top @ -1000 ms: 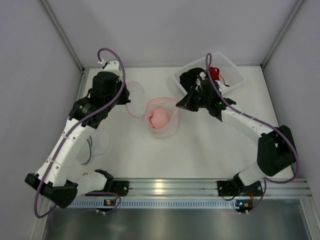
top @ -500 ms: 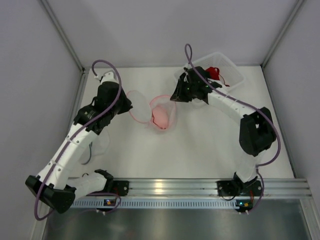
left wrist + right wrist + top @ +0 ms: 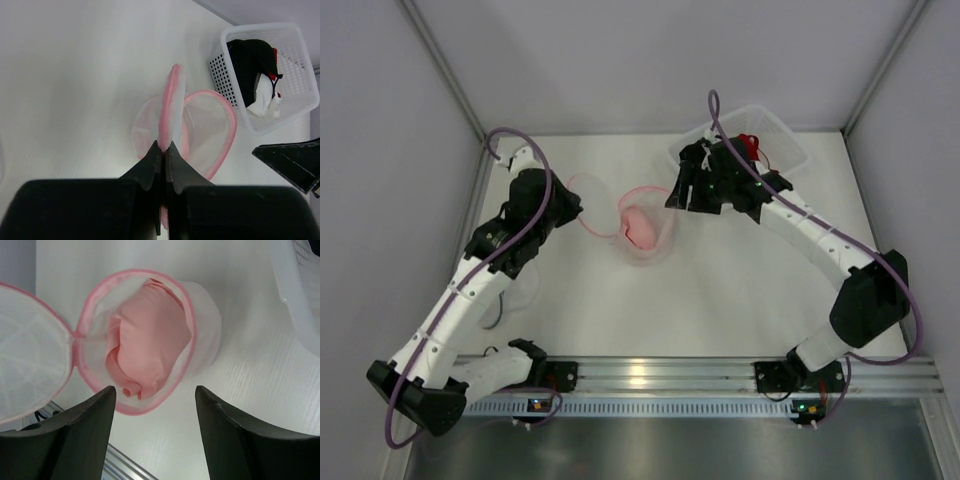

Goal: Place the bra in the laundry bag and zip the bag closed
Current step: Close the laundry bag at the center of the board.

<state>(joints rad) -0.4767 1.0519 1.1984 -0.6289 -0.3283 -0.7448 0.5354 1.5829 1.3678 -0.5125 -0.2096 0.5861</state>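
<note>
The round mesh laundry bag [image 3: 655,243] with its pink rim stands open on the white table, and the pink bra [image 3: 638,225] sits bunched inside it. The right wrist view looks straight down on the bra [image 3: 147,340] in the bag [image 3: 202,335]. The bag's hinged lid [image 3: 592,192] stands up to the left. My left gripper [image 3: 578,212] is shut on the lid's pink rim [image 3: 169,107]. My right gripper [image 3: 678,197] hangs open just above the bag's right rim, its fingers [image 3: 90,425] spread wide with nothing between them.
A white perforated basket [image 3: 785,150] with black, red and white clothes stands at the back right, close behind my right arm. In the left wrist view that basket [image 3: 235,95] lies beyond the bag. Grey walls close in the table on three sides.
My right gripper has gone from shut to open over the bag and shifted slightly back. My left gripper has kept its hold on the lid and swung it a little.
</note>
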